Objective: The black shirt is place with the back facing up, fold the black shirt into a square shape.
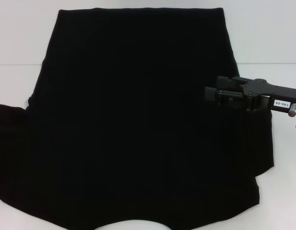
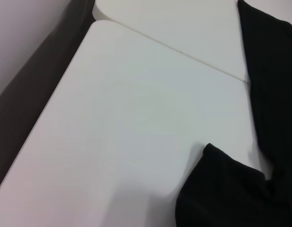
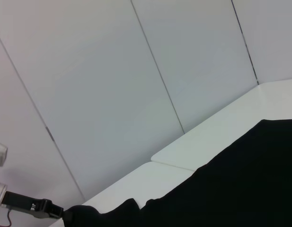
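Large plain black soft-fabric shirt [image 1: 133, 124] spread flat on white desk [image 1: 18, 43] for folding. Right tool [image 1: 211, 94] at 3 o'clock over the hem-side edge, poised for a fold; fingers open. Left tool at the left sleeve.

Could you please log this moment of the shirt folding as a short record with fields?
garment: black shirt, spread flat, plain side up, no lettering visible
surface: white table
sleeve on robot's left: held out sideways by the left gripper, not folded in
shirt edge on robot's right: looks folded over, near the gripper
right gripper: over the shirt's right portion, pointing toward the middle; open
left gripper: seen only in the right wrist view; its wrist camera shows bare table beside the shirt
fold state: not yet square
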Robot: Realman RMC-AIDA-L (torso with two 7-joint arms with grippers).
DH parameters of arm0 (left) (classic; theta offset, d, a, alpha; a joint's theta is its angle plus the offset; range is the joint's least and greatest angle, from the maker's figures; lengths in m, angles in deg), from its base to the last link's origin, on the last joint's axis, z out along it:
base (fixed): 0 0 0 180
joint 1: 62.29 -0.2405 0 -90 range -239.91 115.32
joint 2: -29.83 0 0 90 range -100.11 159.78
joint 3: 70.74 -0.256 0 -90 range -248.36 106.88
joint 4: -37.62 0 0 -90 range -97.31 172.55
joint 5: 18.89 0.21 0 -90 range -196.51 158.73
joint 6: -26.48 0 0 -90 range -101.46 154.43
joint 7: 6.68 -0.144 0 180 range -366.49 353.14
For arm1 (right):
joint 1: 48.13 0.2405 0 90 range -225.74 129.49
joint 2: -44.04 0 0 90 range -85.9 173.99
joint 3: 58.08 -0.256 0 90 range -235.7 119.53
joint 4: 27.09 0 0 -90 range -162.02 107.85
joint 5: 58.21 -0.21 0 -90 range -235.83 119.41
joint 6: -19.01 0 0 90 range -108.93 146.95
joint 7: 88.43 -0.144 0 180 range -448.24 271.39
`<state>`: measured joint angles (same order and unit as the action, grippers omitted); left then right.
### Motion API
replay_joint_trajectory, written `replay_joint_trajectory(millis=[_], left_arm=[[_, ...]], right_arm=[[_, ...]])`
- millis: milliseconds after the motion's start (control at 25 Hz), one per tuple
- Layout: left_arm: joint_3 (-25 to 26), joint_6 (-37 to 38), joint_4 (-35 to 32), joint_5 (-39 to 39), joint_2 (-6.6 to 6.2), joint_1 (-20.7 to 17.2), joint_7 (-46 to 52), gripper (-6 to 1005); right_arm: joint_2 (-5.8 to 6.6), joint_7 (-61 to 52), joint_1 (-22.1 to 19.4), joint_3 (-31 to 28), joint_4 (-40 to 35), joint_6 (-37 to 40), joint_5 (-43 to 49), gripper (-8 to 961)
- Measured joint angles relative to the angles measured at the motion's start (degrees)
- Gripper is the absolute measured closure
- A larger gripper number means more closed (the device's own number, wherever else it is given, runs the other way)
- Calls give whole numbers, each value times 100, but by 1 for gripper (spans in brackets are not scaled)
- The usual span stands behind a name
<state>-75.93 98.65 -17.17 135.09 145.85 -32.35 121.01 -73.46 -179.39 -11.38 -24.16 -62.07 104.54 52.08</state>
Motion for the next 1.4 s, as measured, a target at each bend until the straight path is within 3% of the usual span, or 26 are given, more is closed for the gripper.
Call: replay_joint_trajectory(millis=[240,440,560,720,840,1080,1240,1320,1400], left_arm=[[-20,332,6,-395,-10,37,-50,994],[-224,957,166,-1039,-31,287,-421,994],[-840,1012,380,-1388,44,444,-620,994],[-1691,775,530,-1607,298,659,-914,994],[-2115,637,764,-1617,378,785,-1015,994],[-2247,536,776,-2063,421,699,-1077,844],[-2131,1154,706,-2790,389,531,-1471,760],[-2053,1698,846,-3223,387,463,-2085,718],[-2059,2020,1145,-3460,398,446,-2752,676]], right_arm=[[0,0,-34,0,-6,-2,-6,132],[8,3,-57,0,-7,-3,-22,131],[6,5,-74,0,-6,7,-25,131],[4,6,-117,0,-4,39,-61,131],[3,6,-145,0,-2,62,-104,131],[44,-31,-177,0,-36,98,-203,132],[135,-254,-184,-68,-57,51,-242,132],[249,-671,-188,-108,-82,-24,-229,132],[443,-1372,-191,-86,-107,-131,-117,131]])
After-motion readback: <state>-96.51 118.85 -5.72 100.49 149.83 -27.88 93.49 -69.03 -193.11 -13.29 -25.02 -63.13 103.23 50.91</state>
